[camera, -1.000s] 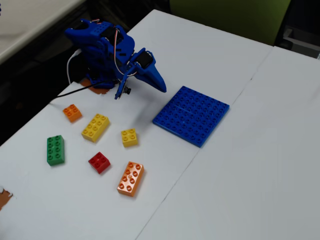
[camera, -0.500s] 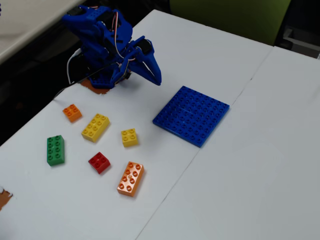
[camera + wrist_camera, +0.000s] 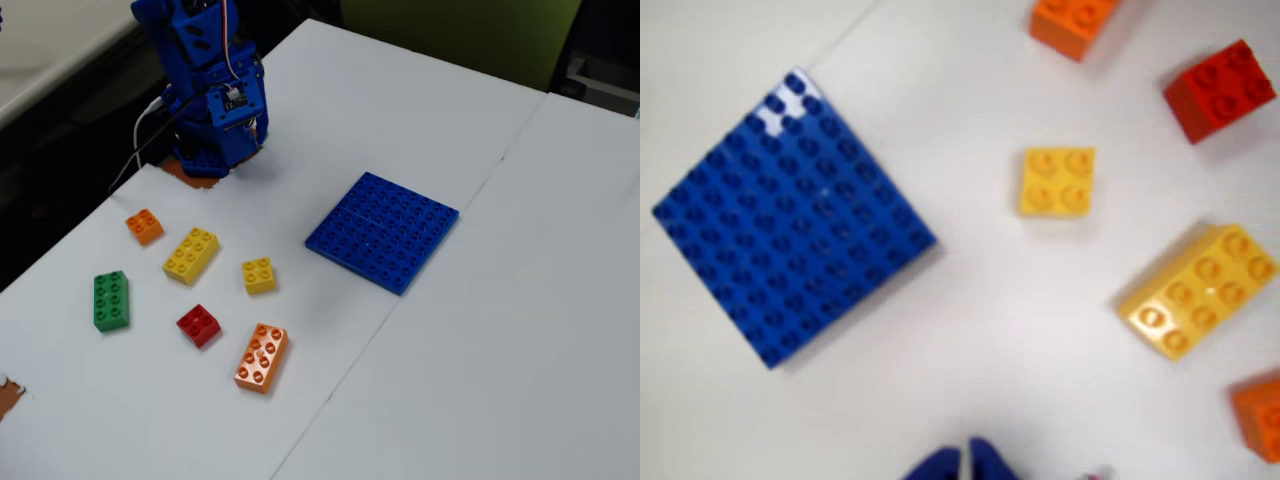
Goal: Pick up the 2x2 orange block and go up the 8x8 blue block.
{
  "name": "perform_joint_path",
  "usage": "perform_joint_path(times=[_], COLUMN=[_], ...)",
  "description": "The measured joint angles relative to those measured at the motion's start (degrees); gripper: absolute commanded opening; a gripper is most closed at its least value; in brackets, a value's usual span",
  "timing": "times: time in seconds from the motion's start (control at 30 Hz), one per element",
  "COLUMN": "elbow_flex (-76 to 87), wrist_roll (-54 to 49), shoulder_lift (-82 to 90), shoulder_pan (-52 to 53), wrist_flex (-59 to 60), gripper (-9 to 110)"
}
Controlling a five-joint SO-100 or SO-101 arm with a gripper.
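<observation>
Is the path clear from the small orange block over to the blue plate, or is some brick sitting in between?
Not clear at table level in the fixed view: the long yellow brick and the small yellow brick lie between the 2x2 orange block and the 8x8 blue block. Carried high, nothing visible blocks it.

The arm (image 3: 205,85) is built of glossy, bright blue plastic parts with blocky, angular housings. Thin red and white wires run over its upper segments, a small dark circuit board sits on one face, and white and black cables trail from its base. In the wrist view, only two rounded blue tips of the hand (image 3: 965,462) show.
</observation>
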Motion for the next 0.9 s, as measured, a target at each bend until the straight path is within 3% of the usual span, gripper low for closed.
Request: perform_joint_path(times=[0.13, 0.67, 0.9], elbow_flex=[-4.39, -0.53, 2.81], wrist_roll=[-11.07, -50.54, -73.56], shoulder_lift=[-2.29, -3.69, -5.89], shoulder_pan=[5.89, 32.7, 49.31], wrist_flex=[5.01, 5.45, 3.96], gripper=[1, 7, 9])
